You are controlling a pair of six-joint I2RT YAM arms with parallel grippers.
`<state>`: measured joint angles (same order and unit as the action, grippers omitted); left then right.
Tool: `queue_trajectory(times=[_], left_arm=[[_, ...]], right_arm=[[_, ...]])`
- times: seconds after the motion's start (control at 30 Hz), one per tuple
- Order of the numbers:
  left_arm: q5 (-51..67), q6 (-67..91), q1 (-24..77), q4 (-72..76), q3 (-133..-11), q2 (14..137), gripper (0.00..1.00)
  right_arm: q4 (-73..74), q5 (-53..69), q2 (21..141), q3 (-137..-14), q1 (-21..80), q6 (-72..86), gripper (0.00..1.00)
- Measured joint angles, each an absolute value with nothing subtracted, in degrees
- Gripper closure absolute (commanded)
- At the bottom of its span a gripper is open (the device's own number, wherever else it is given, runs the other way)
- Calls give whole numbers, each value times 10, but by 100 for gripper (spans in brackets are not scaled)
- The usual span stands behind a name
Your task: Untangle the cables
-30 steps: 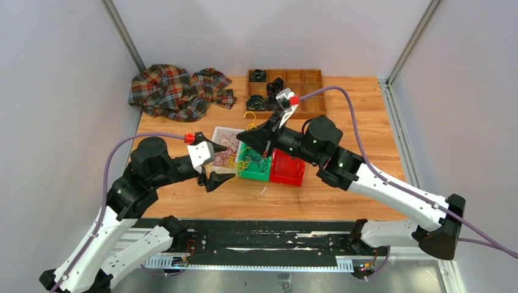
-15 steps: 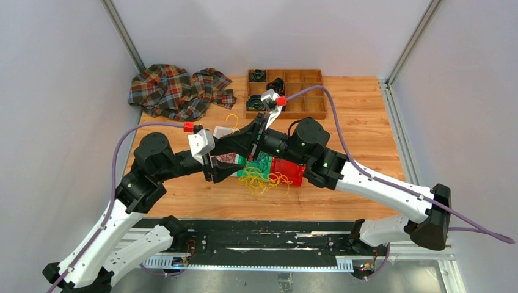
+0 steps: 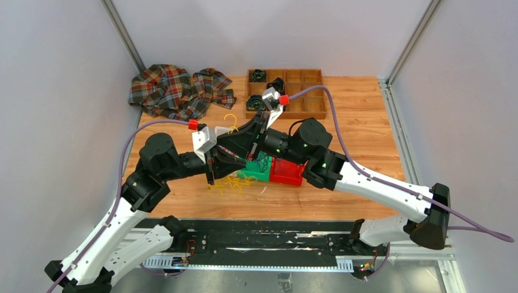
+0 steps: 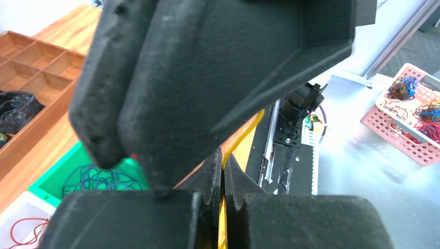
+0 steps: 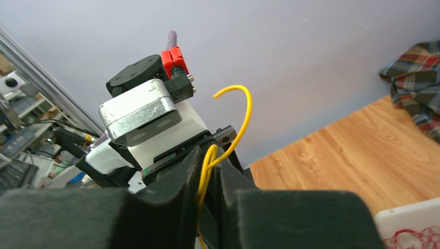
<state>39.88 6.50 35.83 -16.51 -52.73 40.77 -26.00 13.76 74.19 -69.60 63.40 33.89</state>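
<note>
clamping a yellow cable [image 5: 248,111], the left claw [image 4: 223,168] is seen closed on it, tip to tip with the right claw, which is opening; more yellow loops [image 3: 227,184] are spread beside the green bin [image 3: 259,173].

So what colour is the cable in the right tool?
Yellow: the cable shows best in right wrist view.

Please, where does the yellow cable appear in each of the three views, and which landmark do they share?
Top external: the yellow cable, a small loop just left of centre, upper half.
Left wrist: bottom centre, pinched in the left claw.
Right wrist: centre, arcing up out of the right claw.
Shared landmark: the wooden table, in all three.
</note>
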Motion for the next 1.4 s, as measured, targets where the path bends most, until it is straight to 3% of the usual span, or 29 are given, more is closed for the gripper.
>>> queue_trajectory(times=[0.1, 0.27, 0.53, 0.63, 1.0, 1.4], left_arm=[[398, 65, 358, -169, -530, 401, 99], [397, 64, 357, -182, -549, 397, 99], [391, 55, 357, -194, -583, 402, 99], [387, 53, 356, -195, -599, 408, 99], [382, 51, 354, -195, -628, 425, 99], [381, 46, 354, -196, -635, 425, 99]], right_arm=[[-259, 133, 740, -693, 634, 338, 52], [-239, 118, 688, -628, 633, 313, 41], [-156, 108, 572, -562, 632, 228, 41], [-144, 107, 561, -546, 632, 207, 36], [-171, 69, 656, -545, 659, 161, 33], [-302, 9, 681, -528, 677, 190, 36]])
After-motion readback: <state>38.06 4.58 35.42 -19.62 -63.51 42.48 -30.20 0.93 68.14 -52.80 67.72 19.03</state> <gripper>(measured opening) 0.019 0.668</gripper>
